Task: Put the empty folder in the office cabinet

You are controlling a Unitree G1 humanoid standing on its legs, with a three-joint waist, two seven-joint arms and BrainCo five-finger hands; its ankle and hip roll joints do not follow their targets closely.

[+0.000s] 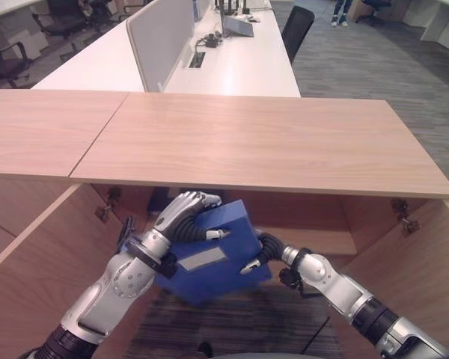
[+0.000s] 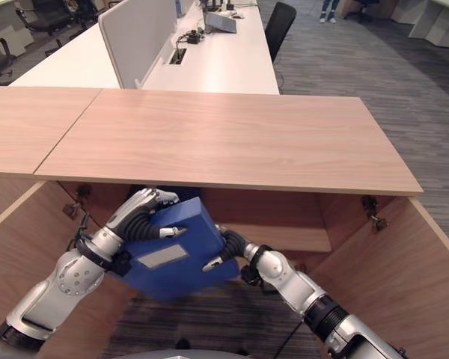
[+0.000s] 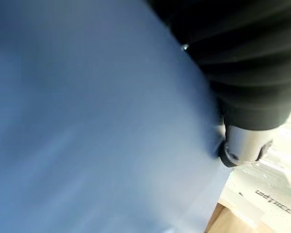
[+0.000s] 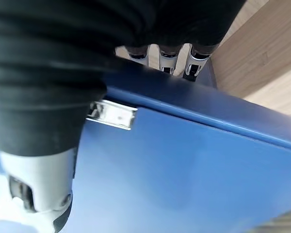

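While left robot hand clasps folder [image 1: 217,258] — apparently at cabinet [image 2: 232,138].

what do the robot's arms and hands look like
Both arms are silver-grey, rounded metal segments with black joints. Each thumb base wears a dark ribbed cover. The left hand and right hand have silver fingers with dark tips.

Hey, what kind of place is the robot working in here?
Most likely an open-plan office. Long white desks with a grey divider screen and black chairs stand on grey carpet, and the left hand holds a blue folder at an open wooden cabinet.
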